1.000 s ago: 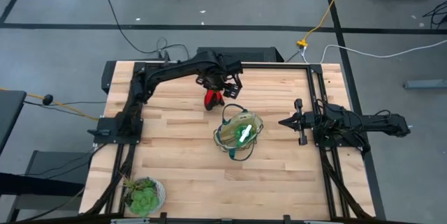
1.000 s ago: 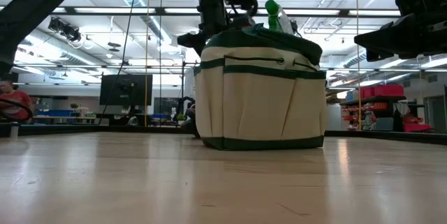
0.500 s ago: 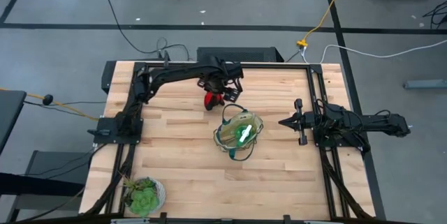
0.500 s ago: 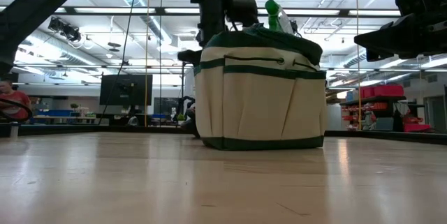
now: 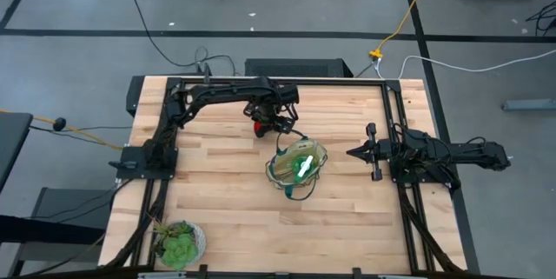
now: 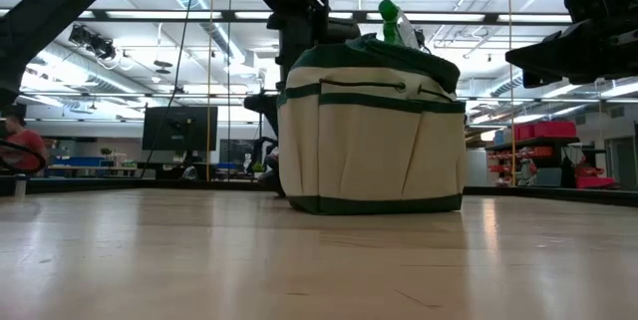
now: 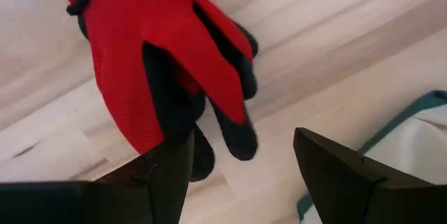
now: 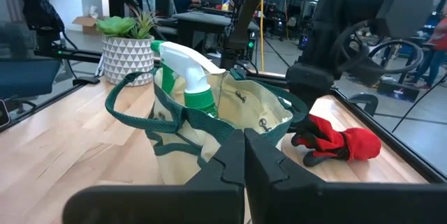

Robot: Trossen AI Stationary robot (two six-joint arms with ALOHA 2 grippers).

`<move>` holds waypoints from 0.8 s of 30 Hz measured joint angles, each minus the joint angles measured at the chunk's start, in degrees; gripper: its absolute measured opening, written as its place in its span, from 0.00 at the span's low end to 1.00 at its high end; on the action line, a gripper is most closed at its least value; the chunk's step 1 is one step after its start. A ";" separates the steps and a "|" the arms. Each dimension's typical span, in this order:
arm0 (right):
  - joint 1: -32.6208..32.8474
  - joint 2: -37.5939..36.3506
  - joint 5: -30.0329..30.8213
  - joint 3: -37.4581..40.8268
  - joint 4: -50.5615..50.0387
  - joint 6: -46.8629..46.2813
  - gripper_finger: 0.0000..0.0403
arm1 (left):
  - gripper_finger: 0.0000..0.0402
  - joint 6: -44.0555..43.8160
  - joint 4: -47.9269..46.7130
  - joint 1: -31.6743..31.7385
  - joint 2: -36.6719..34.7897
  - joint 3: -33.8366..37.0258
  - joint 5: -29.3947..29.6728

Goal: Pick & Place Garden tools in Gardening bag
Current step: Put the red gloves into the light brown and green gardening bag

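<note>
Left gripper (image 7: 241,165) fingers spread wide, hovering over the red-and-black glove bundle (image 7: 164,70) on the table (image 5: 217,201), centre-top of the high view; nothing gripped. Gardening bag (image 5: 296,167) just below it holds the spray bottle (image 8: 187,77); right gripper (image 5: 370,151) shut at right; no legible writing.

Two matte black jointed arms, left arm (image 5: 217,96) and right arm (image 5: 434,155), each built of slim tubular links on black frame rails. Left gripper (image 7: 241,175): two broad, flat, dark fingers with angled tips. Right gripper (image 8: 244,165): black fingers with straight inner edges and stepped outer edges.
</note>
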State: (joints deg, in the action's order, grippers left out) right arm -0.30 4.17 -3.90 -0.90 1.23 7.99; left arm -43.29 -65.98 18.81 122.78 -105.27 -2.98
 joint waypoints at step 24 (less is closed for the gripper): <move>-0.01 0.00 0.00 -0.01 0.00 0.00 0.00 | 0.38 -1.11 4.87 0.15 -0.04 2.60 0.81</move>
State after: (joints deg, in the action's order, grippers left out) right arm -0.31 4.18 -3.90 -0.91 1.23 7.99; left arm -44.40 -61.10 18.96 122.74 -102.67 -2.17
